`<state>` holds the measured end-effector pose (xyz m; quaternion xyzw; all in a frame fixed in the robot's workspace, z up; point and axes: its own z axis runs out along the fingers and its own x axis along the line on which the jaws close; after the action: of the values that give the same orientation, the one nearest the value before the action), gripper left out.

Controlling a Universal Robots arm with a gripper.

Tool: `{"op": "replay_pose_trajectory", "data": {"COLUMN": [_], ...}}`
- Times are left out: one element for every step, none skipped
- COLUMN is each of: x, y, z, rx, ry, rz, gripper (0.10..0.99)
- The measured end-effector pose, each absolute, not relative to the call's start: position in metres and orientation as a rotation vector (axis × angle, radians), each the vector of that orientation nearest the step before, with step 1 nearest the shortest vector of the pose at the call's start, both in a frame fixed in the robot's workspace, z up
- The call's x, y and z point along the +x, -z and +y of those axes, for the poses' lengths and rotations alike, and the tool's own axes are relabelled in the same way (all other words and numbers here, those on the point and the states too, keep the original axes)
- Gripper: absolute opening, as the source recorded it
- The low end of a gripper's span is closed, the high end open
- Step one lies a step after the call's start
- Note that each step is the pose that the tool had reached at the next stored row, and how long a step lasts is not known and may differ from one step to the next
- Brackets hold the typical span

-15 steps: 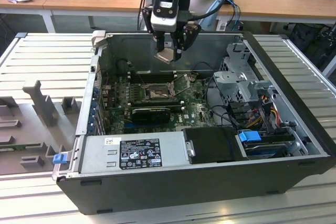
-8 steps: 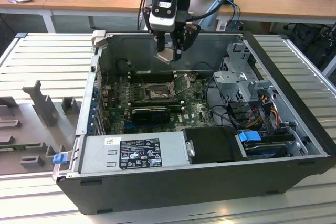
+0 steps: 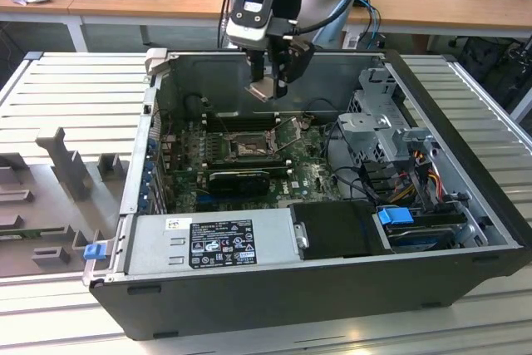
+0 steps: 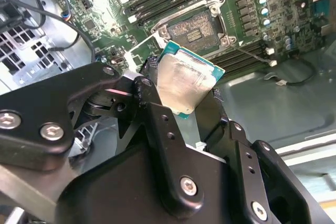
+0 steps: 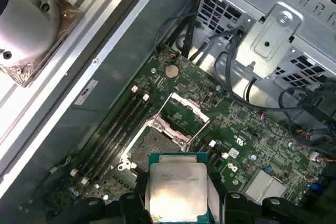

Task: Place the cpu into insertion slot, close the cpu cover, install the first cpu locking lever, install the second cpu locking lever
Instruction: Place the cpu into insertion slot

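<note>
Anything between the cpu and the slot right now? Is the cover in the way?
Nothing visible. The gripper holds the cpu in the air above the board. The slot lies open and bare, and its cover is tilted up along one edge of the slot, off the opening.

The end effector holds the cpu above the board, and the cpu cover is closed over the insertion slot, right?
No. The cpu cover stands open, the insertion slot bare, as the first wrist view shows. The end effector does hold the cpu above the board.
</note>
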<state>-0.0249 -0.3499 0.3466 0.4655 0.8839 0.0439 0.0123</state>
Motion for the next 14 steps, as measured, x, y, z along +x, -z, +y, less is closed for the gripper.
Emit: {"op": "replay_pose_trajectory", "data": {"x": [-0.0251,-0.0253,-0.0253,-0.0253,-0.0254,-0.0254,-0.0254,-0.0254,-0.0255,-0.0255,-0.0255,-0.0255,-0.0255,-0.0255], "y": [-0.3465,-0.3464,-0.3463,-0.3462,-0.3462,-0.3461,-0.3460,-0.3458,-0.3457,-0.3455,-0.3452,-0.3451,-0.3450,-0.3449], "z": [-0.3499,-0.3499,-0.3499,-0.3499,-0.3499,-0.3499,-0.3499,-0.3498,-0.3498,-0.3498,-0.3498,-0.3499,-0.3499,-0.3499], "rx": [1.472,1.484,1.496,1.511,1.521,1.536,1.552,1.572,1.586,1.595,1.608,1.617,1.623,1.629], "ry": [-0.136,-0.136,-0.136,-0.136,-0.136,-0.135,-0.135,-0.135,-0.135,-0.134,-0.134,-0.134,-0.134,-0.134], "rz": [2.743,2.736,2.729,2.721,2.715,2.706,2.696,2.684,2.675,2.669,2.661,2.655,2.651,2.647], "gripper": [0.525,0.525,0.525,0.525,0.525,0.525,0.525,0.525,0.525,0.525,0.525,0.525,0.525,0.525]}}
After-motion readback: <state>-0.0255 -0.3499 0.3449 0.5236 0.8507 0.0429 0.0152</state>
